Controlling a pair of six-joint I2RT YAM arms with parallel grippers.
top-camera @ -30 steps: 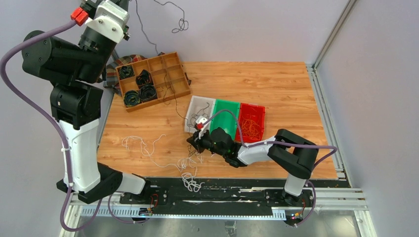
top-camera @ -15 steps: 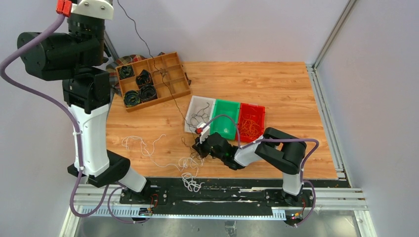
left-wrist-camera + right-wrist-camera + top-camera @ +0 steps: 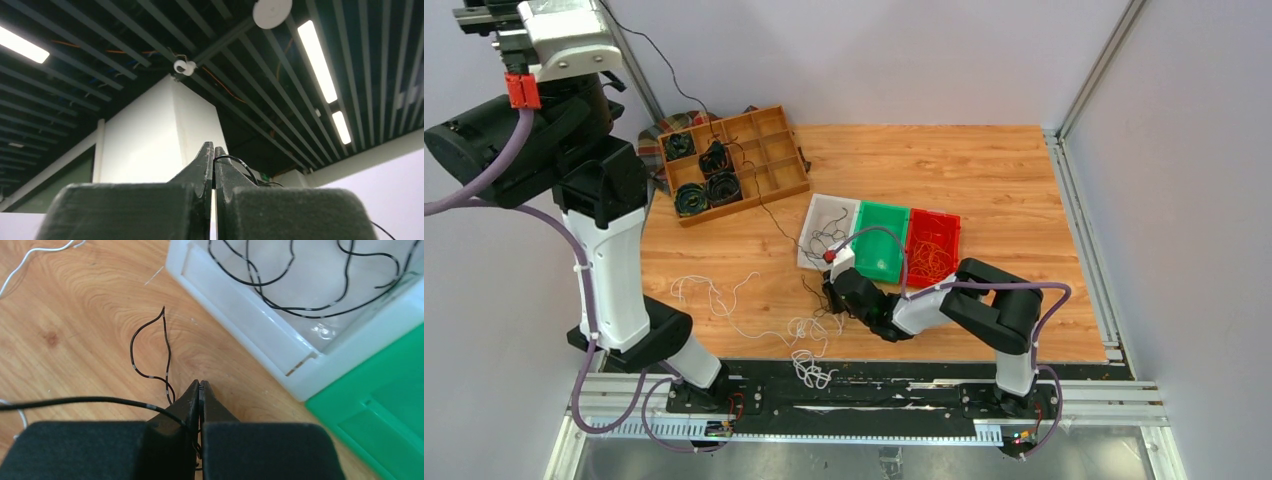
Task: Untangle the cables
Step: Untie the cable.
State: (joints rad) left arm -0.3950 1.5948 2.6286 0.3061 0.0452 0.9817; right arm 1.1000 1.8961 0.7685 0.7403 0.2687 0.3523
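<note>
1. Landmark: white bin (image 3: 816,215), on the table (image 3: 984,170); several loose black strands lie inside it.
2. Right gripper (image 3: 199,386): low over the wood, just off the near-left corner of the white bin. Jaws pressed together, clamped on the black cable (image 3: 90,400).
3. Left gripper (image 3: 214,150): raised high, well apart from the white bin and far to its left, pointing at the ceiling. Jaws together, pinching a thin black strand, judged to be the same cable's other end.
4. Black cable, lie: long axis runs from the right gripper beside the white bin, up and away leftward to the left gripper. A short slack loop (image 3: 150,355) rests on the wood between the right gripper and the bin wall.
5. White cables (image 3: 802,328): loose tangle on the table, to the near left of the white bin, near the right gripper.
6. Orange cables (image 3: 932,250): in the red bin, two bins right of the white bin.
7. Judgement: the right arm is the nearer to bin and tangle; the coming move probably turns on the cable's line between the grippers.
</note>
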